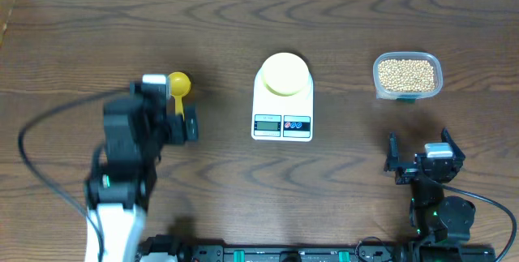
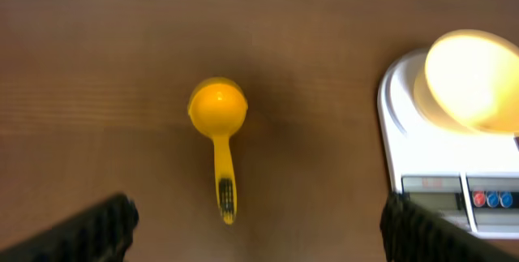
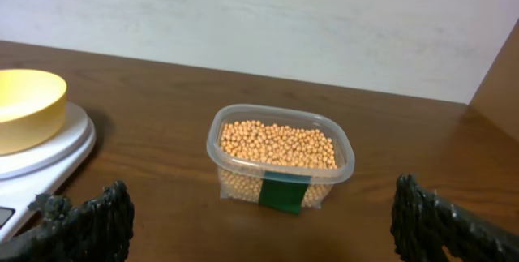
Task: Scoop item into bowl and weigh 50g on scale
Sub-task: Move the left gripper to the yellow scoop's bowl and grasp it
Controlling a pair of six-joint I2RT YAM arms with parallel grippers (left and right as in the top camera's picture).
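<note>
Left pincer [image 2: 259, 242] spread wide, gripping nothing, above yellow scoop [image 2: 217, 108] lying on bench [image 1: 81, 35], right pincer [image 3: 263, 231] spread wide, gripping nothing, facing clear tub [image 3: 217, 152] of beans [image 3: 278, 143], bowl [image 1: 283, 74] on scale [image 1: 282, 124] between scoop and tub

We are holding both sets of jaws wide apart, gripping nothing.
Our left end effector [image 1: 172, 104] is reaching forward, facing down; our right end effector [image 1: 422, 152] is sitting tucked back and low, facing forward.
</note>
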